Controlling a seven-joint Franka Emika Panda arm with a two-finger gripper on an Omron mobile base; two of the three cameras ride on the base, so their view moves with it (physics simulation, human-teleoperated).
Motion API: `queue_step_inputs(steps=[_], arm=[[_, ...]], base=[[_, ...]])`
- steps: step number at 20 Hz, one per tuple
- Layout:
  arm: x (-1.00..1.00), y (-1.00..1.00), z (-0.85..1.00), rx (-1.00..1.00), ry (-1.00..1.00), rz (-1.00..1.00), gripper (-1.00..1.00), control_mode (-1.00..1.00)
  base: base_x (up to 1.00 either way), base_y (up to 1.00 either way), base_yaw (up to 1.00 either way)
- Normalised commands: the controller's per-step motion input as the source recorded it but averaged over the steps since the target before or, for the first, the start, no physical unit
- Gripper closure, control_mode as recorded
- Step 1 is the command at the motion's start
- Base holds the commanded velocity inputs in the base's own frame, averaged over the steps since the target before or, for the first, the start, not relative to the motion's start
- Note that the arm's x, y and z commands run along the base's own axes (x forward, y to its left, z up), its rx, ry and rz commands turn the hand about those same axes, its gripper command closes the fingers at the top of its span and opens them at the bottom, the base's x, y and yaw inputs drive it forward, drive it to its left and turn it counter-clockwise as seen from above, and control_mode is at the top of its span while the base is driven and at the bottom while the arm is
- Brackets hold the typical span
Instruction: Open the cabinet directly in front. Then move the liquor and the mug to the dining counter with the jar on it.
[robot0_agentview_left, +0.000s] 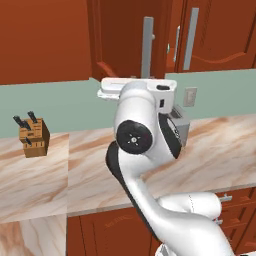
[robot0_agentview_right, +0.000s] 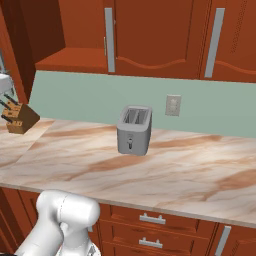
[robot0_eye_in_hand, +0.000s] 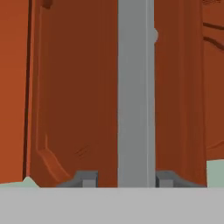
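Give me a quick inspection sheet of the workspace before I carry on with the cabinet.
Surface: marble counter, wall-side.
Job's things: cabinet door swung partly out; its grey bar handle stands between the claw's fingertips. Liquor, mug, jar: nothing seen.
Clutter: toaster; knife block at the left.
Claw: fingertips either side of the handle, grip not confirmed.
Cables: nothing seen.
Surroundings: green backsplash with wall outlet; drawers below the counter.

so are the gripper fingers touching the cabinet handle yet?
Cannot tell. In the hand view the grey handle runs between the two fingertips, almost against the right one, with a clear gap on the left; whether the pads press it isn't plain. The gripper straddles it.
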Motion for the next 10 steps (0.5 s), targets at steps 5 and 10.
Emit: queue_step_inputs(steps=[5,10], arm=[[-0.79,0.0,-0.02,0.0,-0.06,0.0,-1.0,-1.0],[-0.98,-0.11,-0.01,0.0,-0.15,0.0,-1.0,-1.0]], base=[[0.0,0.0,0.0],[0.0,0.0,0.0]])
